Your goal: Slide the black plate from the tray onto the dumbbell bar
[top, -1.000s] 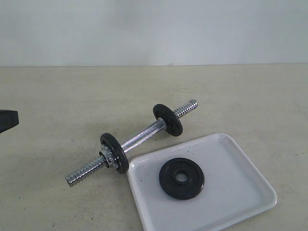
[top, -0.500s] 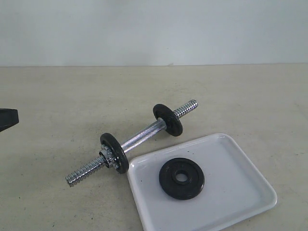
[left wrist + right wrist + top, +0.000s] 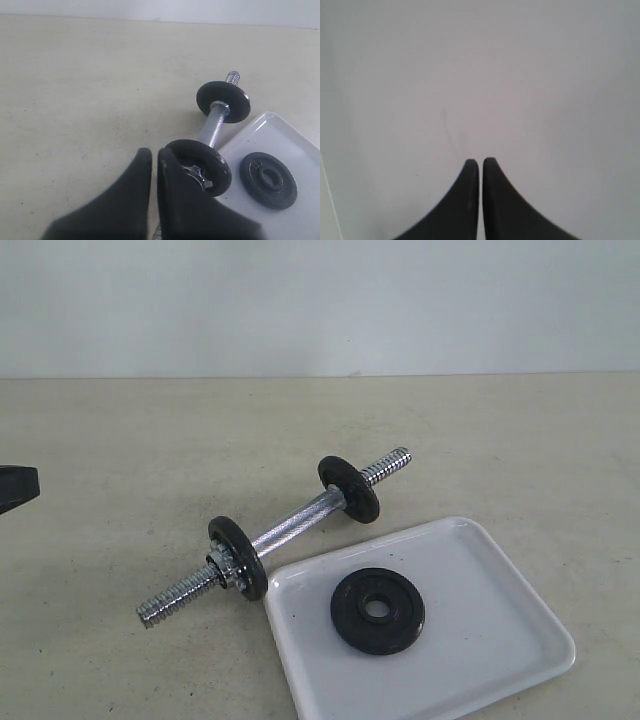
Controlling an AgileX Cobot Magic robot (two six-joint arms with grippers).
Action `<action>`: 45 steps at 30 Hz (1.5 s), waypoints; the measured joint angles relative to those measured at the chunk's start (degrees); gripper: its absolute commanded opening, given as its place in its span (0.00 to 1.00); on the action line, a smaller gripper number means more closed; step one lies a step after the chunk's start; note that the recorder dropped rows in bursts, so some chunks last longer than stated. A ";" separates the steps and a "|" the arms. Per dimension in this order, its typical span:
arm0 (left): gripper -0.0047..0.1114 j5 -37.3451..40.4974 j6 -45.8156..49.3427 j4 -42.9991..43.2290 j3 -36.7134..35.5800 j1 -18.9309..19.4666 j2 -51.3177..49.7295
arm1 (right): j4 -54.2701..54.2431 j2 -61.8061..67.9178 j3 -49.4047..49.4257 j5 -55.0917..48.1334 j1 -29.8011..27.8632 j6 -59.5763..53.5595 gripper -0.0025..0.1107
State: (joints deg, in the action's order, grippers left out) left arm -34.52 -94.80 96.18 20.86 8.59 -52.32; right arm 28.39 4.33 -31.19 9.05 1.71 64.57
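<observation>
Black plate [image 3: 377,610]: flat in tray [image 3: 490,645]. Dumbbell bar [image 3: 295,525]: on worktop [image 3: 150,440], just beside tray. L tool [image 3: 154,152], R tool [image 3: 480,161]: both pressed together.

The left gripper [image 3: 154,151] is closed and empty (its black fingers nearly touch); the right gripper [image 3: 480,161] is closed too, fingertips together.

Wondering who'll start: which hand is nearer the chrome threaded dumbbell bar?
Left, apparently: the left hand hovers left of the chrome dumbbell bar; the right hand faces only a blank white surface.
</observation>
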 measured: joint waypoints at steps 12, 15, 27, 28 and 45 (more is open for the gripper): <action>0.08 -1.02 0.00 -0.04 0.00 0.00 0.00 | 41.36 0.00 -0.09 14.58 0.00 26.76 0.02; 0.08 -1.02 0.00 -0.04 0.00 0.00 0.00 | 60.52 0.10 -0.09 16.65 0.00 42.61 0.02; 0.08 -1.02 0.00 -0.25 0.00 0.00 0.00 | 70.95 9.70 0.01 26.27 0.00 50.02 0.02; 0.08 -1.02 0.00 -0.25 0.00 0.00 0.00 | 71.11 10.94 0.01 27.27 0.00 50.02 0.02; 0.08 -1.02 0.00 -0.25 0.00 0.00 0.00 | 71.22 32.11 5.94 32.96 0.00 51.99 0.02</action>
State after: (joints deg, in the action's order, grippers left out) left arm -35.54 -94.80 95.93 20.86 8.59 -52.32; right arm 99.61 36.45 -25.25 42.01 1.71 116.56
